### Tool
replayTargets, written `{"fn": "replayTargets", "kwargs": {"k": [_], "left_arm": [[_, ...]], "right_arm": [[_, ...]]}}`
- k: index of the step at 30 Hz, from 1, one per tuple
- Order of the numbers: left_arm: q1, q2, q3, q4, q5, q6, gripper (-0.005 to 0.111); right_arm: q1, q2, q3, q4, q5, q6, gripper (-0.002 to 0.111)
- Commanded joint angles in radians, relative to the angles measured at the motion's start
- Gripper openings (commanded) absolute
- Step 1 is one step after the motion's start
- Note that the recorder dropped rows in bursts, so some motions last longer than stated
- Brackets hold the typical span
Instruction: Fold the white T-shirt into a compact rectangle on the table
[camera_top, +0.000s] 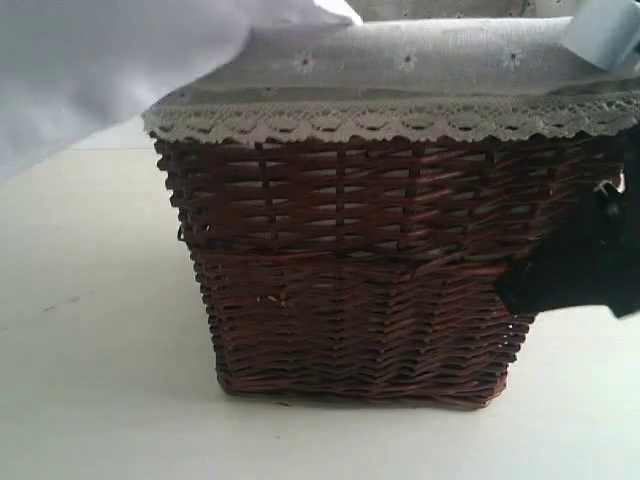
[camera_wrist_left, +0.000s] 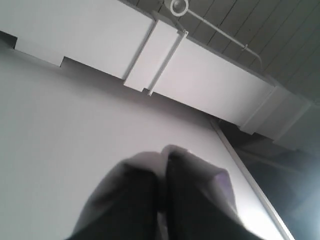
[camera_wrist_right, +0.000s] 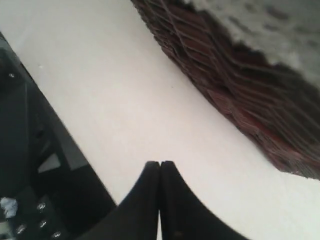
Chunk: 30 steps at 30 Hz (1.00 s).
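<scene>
1. White T-shirt (camera_top: 90, 70) hangs raised at the upper left of the exterior view, its edge over the lace-trimmed liner (camera_top: 400, 120) of a dark wicker basket (camera_top: 350, 270) standing on the table (camera_top: 90, 380).
2. Left gripper (camera_wrist_left: 165, 162) points toward the ceiling, fingers pinched together on the shirt's pale cloth, which bunches around them.
3. Right gripper (camera_wrist_right: 159, 167), fingers closed on nothing, hovers above the table beside the basket, apart from the shirt.
</scene>
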<state>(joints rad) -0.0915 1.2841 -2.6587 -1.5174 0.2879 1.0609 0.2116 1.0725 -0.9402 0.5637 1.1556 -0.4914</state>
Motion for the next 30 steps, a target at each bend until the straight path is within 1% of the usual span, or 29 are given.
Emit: {"fn": "replayTargets", "kwargs": {"k": [1,4,7,8,10,11,13,14,16,17,19,23,25,29,30], "left_arm": [[-0.006,-0.003,-0.019,-0.016,-0.029,-0.01,0.0],[-0.006,-0.007,-0.019,-0.016,-0.029,-0.02,0.0],[-0.006,-0.009,-0.019,0.005,0.047,-0.036,0.0],[-0.006,-0.009,-0.019,0.048,0.093,-0.072,0.0],[-0.006,-0.003,-0.019,0.126,0.165,-0.184,0.0],[-0.006,-0.003,-0.019,0.184,0.207,-0.255,0.0],[-0.006,0.007,-0.019,0.289,0.267,-0.342,0.0],[-0.006,0.009,-0.019,0.349,0.301,-0.396,0.0],[-0.006,0.009,-0.019,0.425,0.341,-0.452,0.0],[-0.006,0.017,-0.019,0.451,0.359,-0.473,0.0],[-0.006,0.02,-0.019,0.459,0.389,-0.495,0.0],[-0.006,0.031,-0.019,0.473,0.44,-0.496,0.0],[-0.006,0.031,-0.019,0.51,0.449,-0.496,0.0],[-0.006,0.031,-0.019,0.58,0.476,-0.541,0.0],[-0.006,0.031,-0.019,0.604,0.494,-0.545,0.0]], "right_arm": [[0.003,0.118,0.017,0.032,-0.217,-0.062,0.0],[0.003,0.196,0.017,0.116,-0.383,-0.127,0.0],[0.003,0.273,0.017,0.203,-0.567,-0.177,0.0],[0.003,0.304,0.017,0.242,-0.65,-0.205,0.0],[0.003,0.353,0.013,0.322,-0.747,-0.258,0.0],[0.003,0.382,-0.001,0.366,-0.766,-0.303,0.0],[0.003,0.442,-0.037,0.442,-0.748,-0.394,0.0],[0.004,0.484,-0.06,0.494,-0.711,-0.447,0.0],[0.015,0.543,-0.114,0.54,-0.664,-0.516,0.0],[0.022,0.571,-0.142,0.555,-0.655,-0.52,0.0],[0.05,0.618,-0.196,0.585,-0.653,-0.52,0.0],[0.119,0.705,-0.328,0.585,-0.653,-0.527,0.0],[0.142,0.744,-0.387,0.578,-0.666,-0.533,0.0],[0.149,0.767,-0.435,0.569,-0.663,-0.494,0.0],[0.149,0.757,-0.435,0.532,-0.655,-0.494,0.0]]}}
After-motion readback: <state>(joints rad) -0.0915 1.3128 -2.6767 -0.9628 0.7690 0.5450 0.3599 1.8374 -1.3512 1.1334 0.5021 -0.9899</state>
